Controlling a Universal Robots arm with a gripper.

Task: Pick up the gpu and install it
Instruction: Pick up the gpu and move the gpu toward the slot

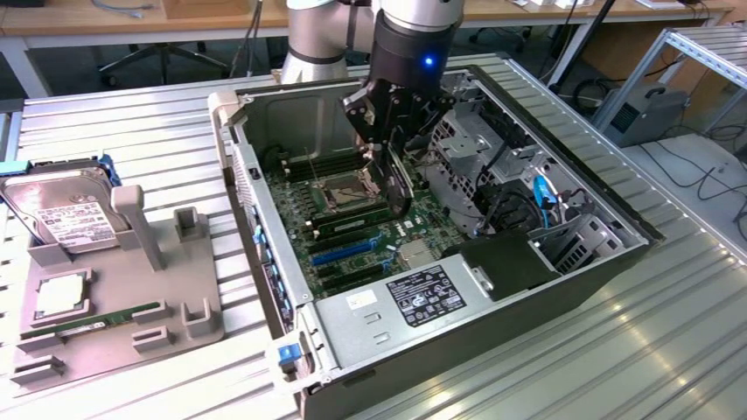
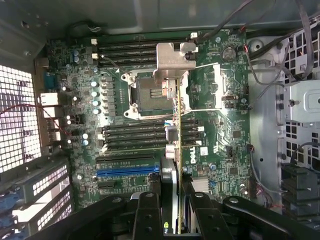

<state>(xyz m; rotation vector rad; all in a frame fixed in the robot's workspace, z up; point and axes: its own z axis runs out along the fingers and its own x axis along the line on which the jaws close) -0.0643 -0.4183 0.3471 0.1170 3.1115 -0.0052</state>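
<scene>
Slatted metal bench (image 1: 140,131) under everything, with one open computer case (image 1: 583,271) on it. From my seat, the gripper (image 1: 386,144) is down inside that case, fingers (image 2: 147,210) half closed and clamped on the top edge of the gpu (image 1: 398,185). I count one card in the grip, held edge-on. It hangs straight below the fingers with its silver bracket (image 2: 174,61) at the end farthest from them. Right under the card is the single motherboard (image 2: 225,115), and the card's lower edge sits over the one CPU socket (image 2: 150,92) and the memory slots beside it. I cannot tell whether it touches the board. One blue slot (image 2: 127,171) lies just to the side of the fingers. Well away from the tool, off to the exterior view's left, stands one grey fixture (image 1: 175,315) carrying one hard drive (image 1: 65,214) and one memory stick (image 1: 111,318).
</scene>
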